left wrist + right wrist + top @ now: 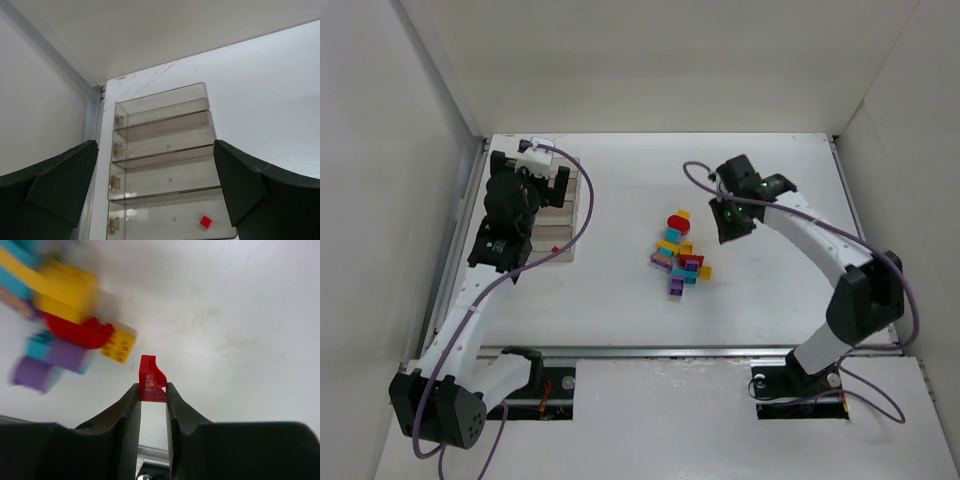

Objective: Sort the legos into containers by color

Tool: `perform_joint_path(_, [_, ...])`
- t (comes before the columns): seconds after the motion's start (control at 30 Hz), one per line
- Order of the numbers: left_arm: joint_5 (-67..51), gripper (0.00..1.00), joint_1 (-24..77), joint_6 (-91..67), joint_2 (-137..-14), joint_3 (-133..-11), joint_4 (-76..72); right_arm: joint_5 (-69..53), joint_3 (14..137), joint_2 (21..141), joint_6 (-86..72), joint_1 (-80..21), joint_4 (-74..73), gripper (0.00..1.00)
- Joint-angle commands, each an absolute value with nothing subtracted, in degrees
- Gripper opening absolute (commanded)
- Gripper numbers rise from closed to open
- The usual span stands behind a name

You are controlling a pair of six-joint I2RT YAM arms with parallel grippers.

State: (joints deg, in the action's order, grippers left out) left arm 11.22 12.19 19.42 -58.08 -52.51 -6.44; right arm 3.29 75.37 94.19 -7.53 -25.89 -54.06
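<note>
Right wrist view: the right gripper (152, 392) pinches a small red plastic brick (151, 375) beside the mixed lego pile (65, 330). It should travel level to the clear smoke-tinted divided organizer (162, 154), into the compartment holding a red cube (205, 221), beneath the open left gripper (155, 170).

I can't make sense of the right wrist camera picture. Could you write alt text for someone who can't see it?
The right claw pinches a small red lego between its two dark fingers, with a white table behind. A blurred pile of yellow, red, teal and purple legos lies at upper left.
</note>
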Motion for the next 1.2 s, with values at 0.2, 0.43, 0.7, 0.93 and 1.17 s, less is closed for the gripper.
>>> perform_joint_path(0.2, [-48.9,1.00,12.0,16.2,-63.7,-74.8,2.8,-19.8,90.3,76.7,6.6,-28.4,-36.6,0.00])
perform_joint_path(0.43, [-70.6,0.80,13.6,0.0,-72.4,-79.7,-8.0,-35.4,85.6,74.5,9.1,-29.4,-23.7,0.00])
perform_joint_path(0.7, [-68.8,0.69,18.6,9.4,-73.7,-82.4,-1.4,-34.8,88.9,80.6,9.1,-34.7,-21.9,0.00])
perform_joint_path(0.93, [-68.9,0.54,19.8,17.0,-75.5,-83.9,6.7,-35.9,91.3,83.1,9.1,-36.0,-21.3,0.00])
perform_joint_path(1.17, [-67.1,0.64,19.8,21.2,-76.0,-83.9,11.3,-37.3,91.8,83.1,9.1,-36.6,-21.3,0.00])
